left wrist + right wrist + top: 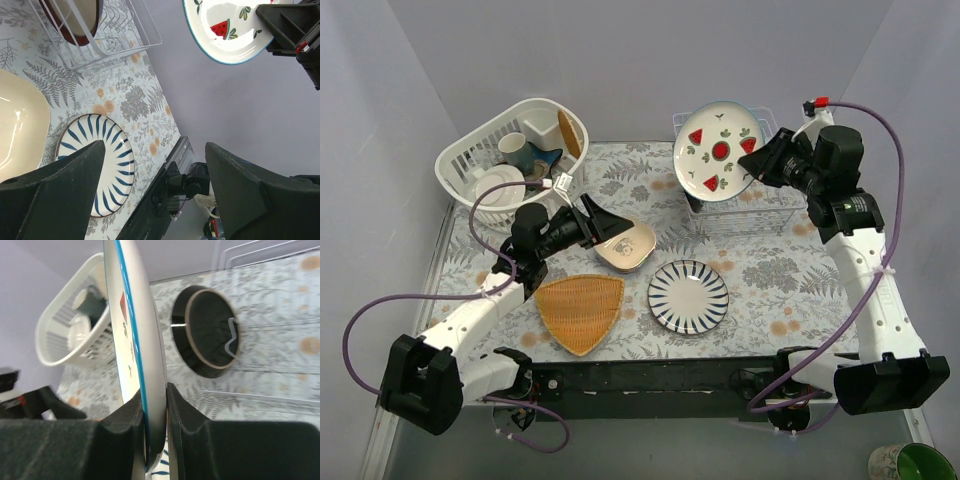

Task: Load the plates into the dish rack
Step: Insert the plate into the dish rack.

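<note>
the white plate with the watermelon marks (718, 150) is pinched by its right rim in the right gripper (758, 160). in the right wrist view the rim is seen clamped tight between both fingers, so that grip is clenched on the plate. the plate is held up in the air directly over the white wire dish rack (765, 213) at the back right of the table, well tilted, with its painted face turned up toward the top camera.

the whole move looks like it hangs on one thing: the rack lies straight below the held plate, and a dark red-brown plate (210, 335) is already stood in the slots. the held plate's face doesn't look lined up with that one yet, so some tipping onto edge is probably needed before it can be lowered into a free slot beside it.

the left gripper (607, 226) is spread wide with nothing between the fingers, hung high above the table near the cream rounded-square dish (635, 250). the blue-striped round plate (688, 296) is lying flat near the middle, closer to the left arm's reach than the right's. the orange woven tray (582, 310) and the white plastic basket (470, 160) can be ignored.
</note>
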`<action>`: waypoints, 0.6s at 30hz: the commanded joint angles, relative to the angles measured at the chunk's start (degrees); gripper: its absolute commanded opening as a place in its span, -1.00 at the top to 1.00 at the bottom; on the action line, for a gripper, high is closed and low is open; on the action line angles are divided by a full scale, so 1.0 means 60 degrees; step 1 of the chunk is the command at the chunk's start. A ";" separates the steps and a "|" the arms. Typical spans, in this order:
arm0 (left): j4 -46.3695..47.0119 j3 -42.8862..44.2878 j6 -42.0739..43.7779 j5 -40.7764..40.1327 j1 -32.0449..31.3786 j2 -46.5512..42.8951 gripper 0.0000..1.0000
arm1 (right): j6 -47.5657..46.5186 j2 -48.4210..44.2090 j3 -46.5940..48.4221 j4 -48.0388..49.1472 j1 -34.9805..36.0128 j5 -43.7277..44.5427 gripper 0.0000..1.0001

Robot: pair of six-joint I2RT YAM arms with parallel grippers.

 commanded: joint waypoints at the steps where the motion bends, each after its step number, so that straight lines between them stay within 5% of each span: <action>1: -0.1080 0.0512 0.0740 -0.0390 -0.0033 -0.0615 -0.64 | -0.0945 0.0016 0.1654 -0.0864 0.0316 0.2791 0.97; 13: -0.1872 0.0599 0.1151 -0.0815 -0.0033 -0.0996 -0.72 | -0.3186 0.2402 0.5109 -0.2242 0.4313 1.0569 0.97; 18: -0.2092 0.0615 0.1254 -0.0932 -0.0033 -0.1040 -0.72 | -0.4590 0.2903 0.4631 -0.1222 0.5062 1.2856 0.97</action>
